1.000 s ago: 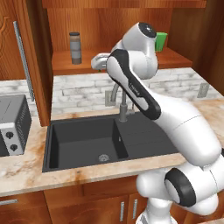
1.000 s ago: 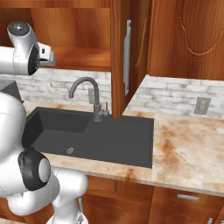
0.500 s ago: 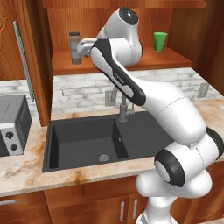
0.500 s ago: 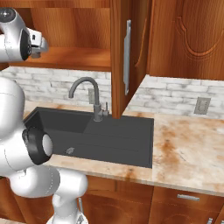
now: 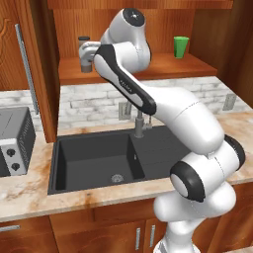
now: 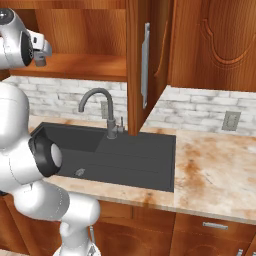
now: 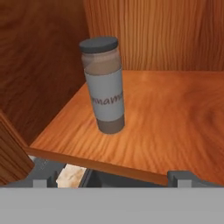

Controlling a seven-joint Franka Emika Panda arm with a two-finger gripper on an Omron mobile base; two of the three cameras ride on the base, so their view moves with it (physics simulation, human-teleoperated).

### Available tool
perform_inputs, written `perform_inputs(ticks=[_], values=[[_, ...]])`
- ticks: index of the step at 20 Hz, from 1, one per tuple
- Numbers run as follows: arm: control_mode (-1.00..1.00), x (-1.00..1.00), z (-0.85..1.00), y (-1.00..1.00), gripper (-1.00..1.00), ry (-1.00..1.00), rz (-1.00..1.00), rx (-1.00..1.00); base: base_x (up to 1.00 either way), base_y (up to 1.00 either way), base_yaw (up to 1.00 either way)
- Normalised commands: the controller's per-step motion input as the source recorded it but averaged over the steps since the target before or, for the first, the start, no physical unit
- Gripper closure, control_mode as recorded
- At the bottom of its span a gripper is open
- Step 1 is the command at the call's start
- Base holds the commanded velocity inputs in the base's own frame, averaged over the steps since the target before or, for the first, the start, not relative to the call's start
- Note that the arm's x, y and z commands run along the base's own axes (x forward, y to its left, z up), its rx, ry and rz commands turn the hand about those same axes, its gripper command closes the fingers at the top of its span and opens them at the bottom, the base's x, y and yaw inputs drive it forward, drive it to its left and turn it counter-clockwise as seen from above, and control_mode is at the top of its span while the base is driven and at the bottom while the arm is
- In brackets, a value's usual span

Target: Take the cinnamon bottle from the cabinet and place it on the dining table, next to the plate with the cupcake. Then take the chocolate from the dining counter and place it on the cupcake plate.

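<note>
The cinnamon bottle (image 7: 103, 85) has a dark cap, brown contents and a white label. It stands upright at the left end of the open cabinet's wooden shelf (image 7: 175, 118). In the left base view the cinnamon bottle (image 5: 84, 41) is partly covered by my gripper (image 5: 87, 55), which is level with it just in front. In the hand view my gripper (image 7: 113, 176) is open, its fingertips (image 7: 41, 177) low at the shelf's front edge, apart from the bottle. The plate, cupcake and chocolate are out of view.
A green cup (image 5: 181, 47) stands at the shelf's right end. Below are a dark sink (image 5: 94, 158) with a faucet (image 6: 107, 107), and a toaster oven (image 5: 12, 141) on the counter at left. Open cabinet doors (image 6: 145, 65) flank the shelf.
The arm has swung up and left along the shelf, away from the green cup, bringing the gripper to the cinnamon bottle.
</note>
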Motion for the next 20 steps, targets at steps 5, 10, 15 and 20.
perform_inputs(ticks=[5,10,15,20], values=[[-1.00,0.07,-0.05,0.04,-1.00,-0.03,0.01,0.00,0.00,0.00,0.00],[-1.00,0.00,0.00,0.00,-1.00,-0.03,0.00,0.00,0.00,0.00,0.00],[-1.00,0.03,0.00,0.02,-1.00,-0.01,0.00,0.00,0.00,0.00,0.00],[-1.00,0.16,0.00,0.11,-1.00,-0.01,0.02,0.00,0.00,0.00,0.00]])
